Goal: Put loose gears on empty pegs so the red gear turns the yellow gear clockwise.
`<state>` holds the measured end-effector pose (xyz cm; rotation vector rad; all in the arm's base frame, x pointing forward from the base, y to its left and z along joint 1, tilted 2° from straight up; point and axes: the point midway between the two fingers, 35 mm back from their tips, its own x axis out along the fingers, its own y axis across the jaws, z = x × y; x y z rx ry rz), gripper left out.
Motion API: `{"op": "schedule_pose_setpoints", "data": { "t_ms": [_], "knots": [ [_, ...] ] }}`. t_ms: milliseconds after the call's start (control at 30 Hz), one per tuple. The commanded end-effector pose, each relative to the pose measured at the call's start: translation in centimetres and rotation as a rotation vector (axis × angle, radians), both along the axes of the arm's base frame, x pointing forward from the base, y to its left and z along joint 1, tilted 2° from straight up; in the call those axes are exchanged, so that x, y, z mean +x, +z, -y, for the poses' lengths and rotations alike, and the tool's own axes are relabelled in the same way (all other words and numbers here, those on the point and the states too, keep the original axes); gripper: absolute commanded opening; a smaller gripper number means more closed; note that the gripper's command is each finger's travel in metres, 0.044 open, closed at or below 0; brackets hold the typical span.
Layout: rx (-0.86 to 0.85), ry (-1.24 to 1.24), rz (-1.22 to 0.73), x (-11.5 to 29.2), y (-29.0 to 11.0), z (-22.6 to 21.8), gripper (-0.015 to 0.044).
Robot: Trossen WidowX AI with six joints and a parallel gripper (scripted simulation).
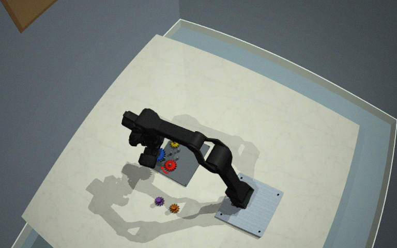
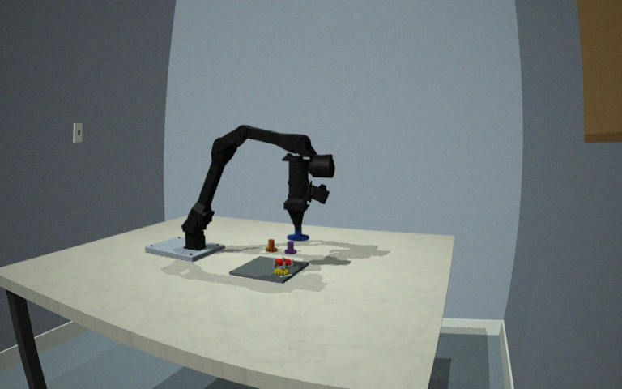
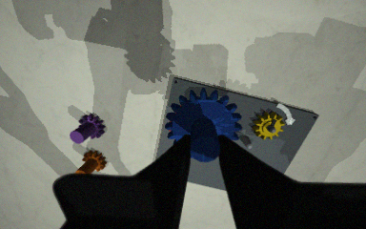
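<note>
My gripper (image 2: 298, 230) (image 3: 204, 140) is shut on the upright handle of the large blue gear (image 1: 161, 154) (image 2: 298, 237) (image 3: 204, 102). The blue gear hangs level above the grey board (image 1: 187, 176) (image 2: 252, 268) (image 3: 299, 129), near its edge beside the red gear. The red gear (image 1: 170, 166) (image 2: 278, 262) sits on its peg, almost all hidden in the wrist view. The striped yellow gear (image 1: 174, 144) (image 2: 280, 271) (image 3: 261, 126) sits near the far end. Bare pegs (image 1: 177, 158) (image 3: 246, 140) stand between them. The purple gear (image 1: 159, 200) (image 2: 290, 248) (image 3: 92, 125) and orange gear (image 1: 174, 208) (image 2: 270, 245) (image 3: 95, 159) stand on the table.
The red arrow (image 1: 164, 170) lies beside the red gear. The white arrow (image 2: 285, 275) (image 3: 287, 114) lies beside the yellow gear. The arm's base plate (image 1: 266, 204) (image 2: 164, 250) is on the table. The arm passes over part of the board in the top view.
</note>
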<state>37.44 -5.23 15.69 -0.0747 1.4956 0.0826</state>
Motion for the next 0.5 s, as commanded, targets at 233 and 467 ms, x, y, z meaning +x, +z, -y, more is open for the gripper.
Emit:
{"op": "schedule_pose_setpoints", "data": {
  "t_ms": [233, 467],
  "knots": [
    [-0.001, 0.005, -0.006, -1.0, -1.4, 2.1, 0.0000],
    [-0.002, 0.005, -0.010, -1.7, -2.3, 3.4, 0.0000]
  ]
}}
